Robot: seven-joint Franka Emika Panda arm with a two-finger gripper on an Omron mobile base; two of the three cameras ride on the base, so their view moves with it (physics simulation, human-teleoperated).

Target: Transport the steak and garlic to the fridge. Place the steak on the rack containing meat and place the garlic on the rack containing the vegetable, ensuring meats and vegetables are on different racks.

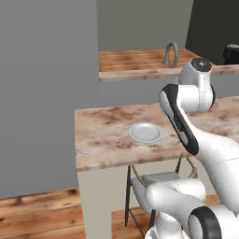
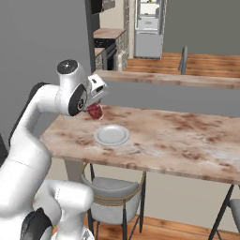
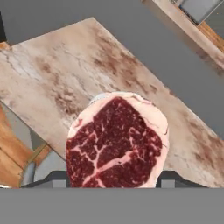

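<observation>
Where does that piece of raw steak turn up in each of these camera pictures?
Left base view: I cannot make it out; the arm stands over that spot.
Right base view: the steak hangs under the gripper, above the counter, up and left of the white plate.
Hand view: the steak is lower centre.
Shared landmark: the white plate.

Even, flat light falls on my scene, with no clear source and no glare. The worktop [image 1: 107,135] is evenly bright from edge to edge, and the plate [image 1: 145,132] casts barely a shadow. All three pictures look soft and coarse. The steak [image 3: 117,142] looms large, its marbling slightly blurred.
</observation>
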